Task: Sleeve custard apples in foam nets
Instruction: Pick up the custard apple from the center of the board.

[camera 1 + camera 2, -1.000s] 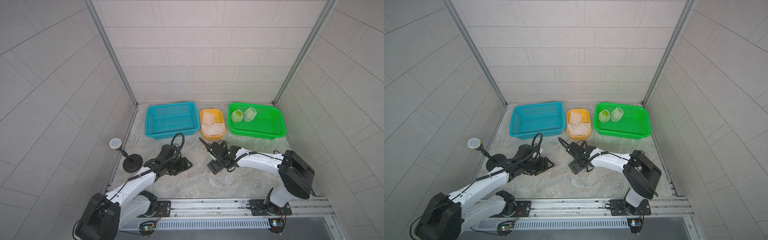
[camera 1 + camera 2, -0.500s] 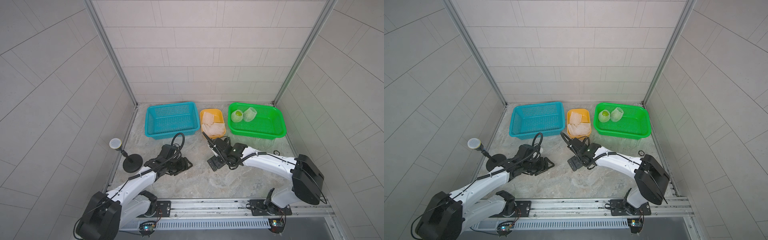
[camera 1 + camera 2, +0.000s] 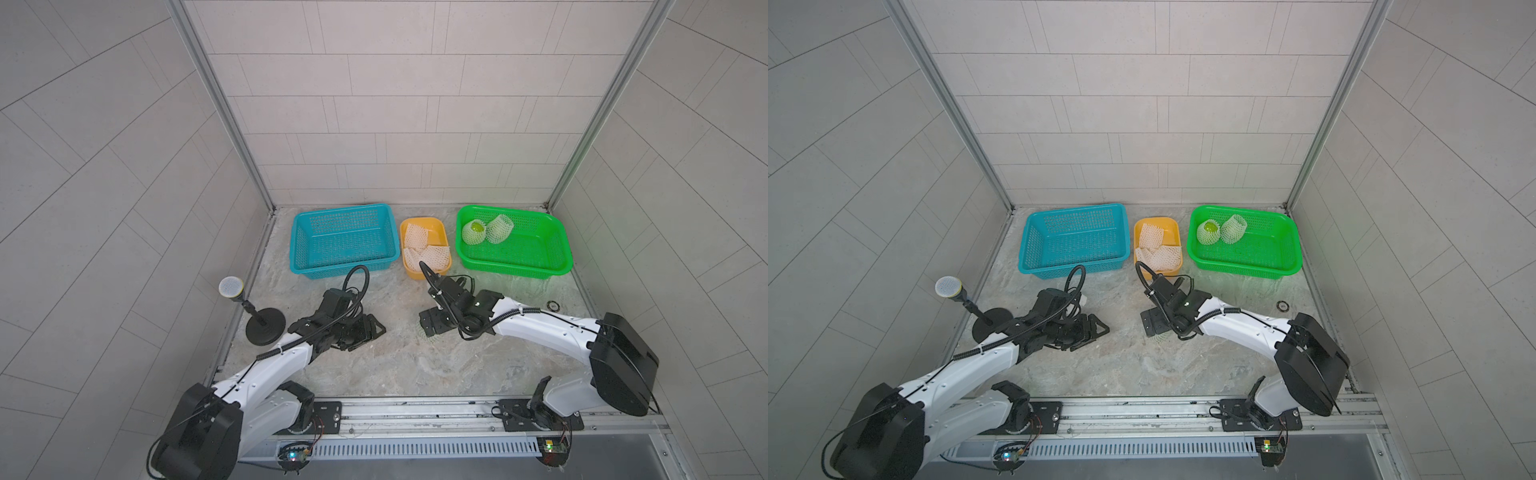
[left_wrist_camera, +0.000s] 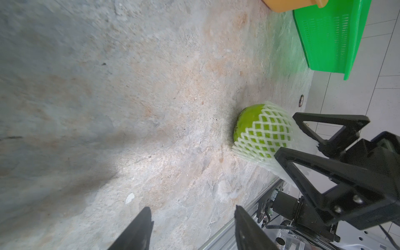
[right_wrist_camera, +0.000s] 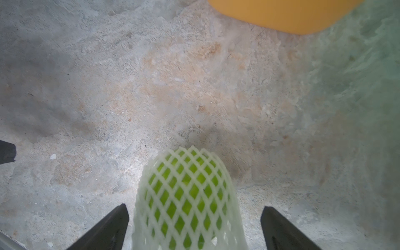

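A bright green custard apple (image 4: 249, 123) lies on the stone floor, most of it inside a white foam net (image 4: 270, 129), its bare end facing my left gripper. My right gripper (image 5: 194, 208) is open, a finger on each side of the netted fruit (image 5: 186, 190), with gaps to the net. In both top views this gripper (image 3: 430, 330) covers most of the fruit. My left gripper (image 4: 193, 208) is open and empty, a short way off to the left (image 3: 374, 328). Two more netted custard apples (image 3: 473, 231) (image 3: 500, 228) lie in the green basket (image 3: 557, 266).
A yellow tub (image 3: 419, 274) with spare foam nets (image 3: 426, 253) stands between a blue basket (image 3: 299, 249) and the green one along the back wall. A microphone on a black stand (image 3: 266, 328) is at the left edge. A small ring (image 3: 553, 306) lies at the right.
The right arm's elbow has swung out to the right while its gripper stayed at the netted fruit. The left arm has not moved.
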### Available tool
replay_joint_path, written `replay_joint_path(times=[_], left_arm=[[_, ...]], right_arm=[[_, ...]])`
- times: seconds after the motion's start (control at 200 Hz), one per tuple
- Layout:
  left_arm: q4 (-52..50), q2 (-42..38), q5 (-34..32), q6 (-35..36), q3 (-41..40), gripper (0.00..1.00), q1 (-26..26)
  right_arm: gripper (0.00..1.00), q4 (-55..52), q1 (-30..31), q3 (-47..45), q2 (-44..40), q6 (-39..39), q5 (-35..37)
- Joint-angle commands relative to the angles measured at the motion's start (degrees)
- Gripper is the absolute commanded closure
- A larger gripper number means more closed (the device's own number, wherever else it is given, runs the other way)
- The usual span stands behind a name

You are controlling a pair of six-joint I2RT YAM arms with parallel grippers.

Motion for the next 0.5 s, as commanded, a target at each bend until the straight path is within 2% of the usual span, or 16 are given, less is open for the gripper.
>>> replay_joint_path(times=[0.0,0.32,0.495], left_arm=[[0.93,0.43,0.30,0.82,0.80,0.36,-0.01],[0.93,0.67,0.09,0.95,0.89,0.36,-0.03],[0.93,0.69,-0.04,1.00,0.89,0.36,-0.02]], right_arm=[[0.01,2.66,0.06,-1.55,-1.22,4.14,0.40],[0.10,5.08,0.09,-1.89,1.44,6.13,-0.43],[0.11,4.04,0.46,-1.12,3.58,5.18,0.74]])
